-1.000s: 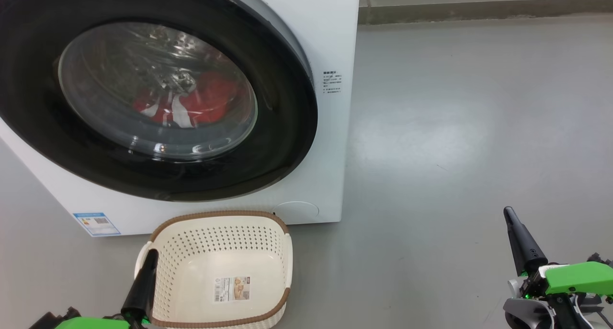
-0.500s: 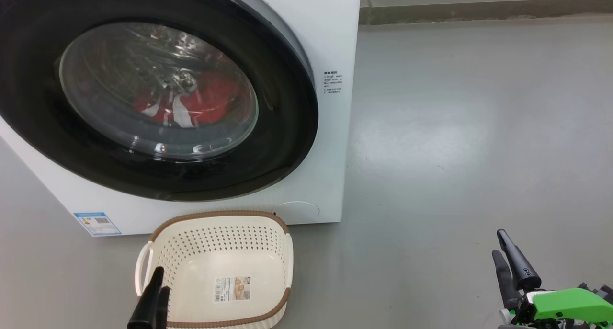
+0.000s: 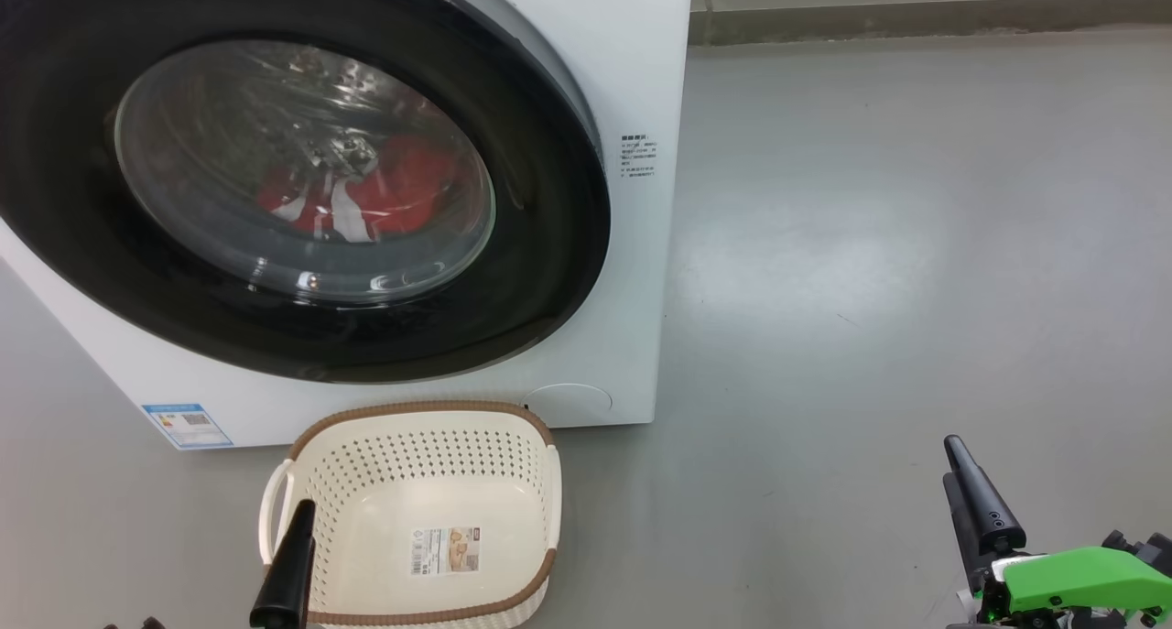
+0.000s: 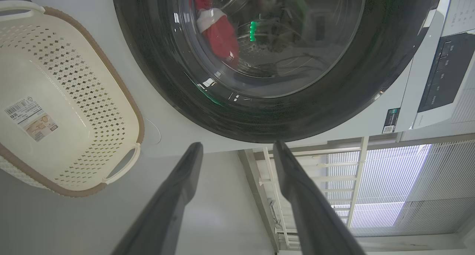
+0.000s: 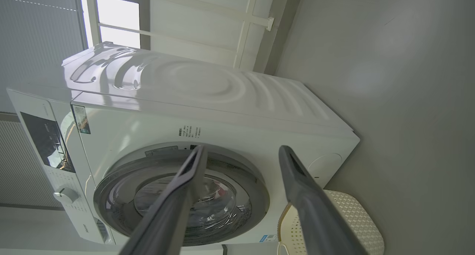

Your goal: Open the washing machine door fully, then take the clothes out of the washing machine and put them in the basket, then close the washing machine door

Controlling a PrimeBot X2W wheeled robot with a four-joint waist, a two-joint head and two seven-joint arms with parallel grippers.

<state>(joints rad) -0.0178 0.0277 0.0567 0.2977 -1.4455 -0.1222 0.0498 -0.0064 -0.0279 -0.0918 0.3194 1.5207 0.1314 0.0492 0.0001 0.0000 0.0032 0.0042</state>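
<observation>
The white washing machine (image 3: 632, 61) stands at the upper left. The washing machine door (image 3: 549, 244), with its black rim and clear window, lies against the machine's front. Behind the glass lie the red clothes (image 3: 403, 185) with white trim. On the floor just in front sits the cream basket (image 3: 417, 411), empty, a sticker on its bottom. My left gripper (image 3: 302, 512) hangs over the basket's near left corner; it stands open (image 4: 237, 145) with nothing between its fingers. Low on the right, over bare floor, my right gripper (image 3: 952, 460) is open (image 5: 242, 148) and empty too.
Grey floor (image 3: 870, 244) stretches wide to the right of the machine. A wall base (image 3: 916, 20) runs along the far edge. The machine's dark control panel (image 5: 48, 143) and a knob (image 5: 65, 195) sit above the door. A window with blinds (image 4: 389, 184) is beyond.
Both grippers have gone from shut to open. Each has dropped lower in the head view. Machine, door and basket have stayed put.
</observation>
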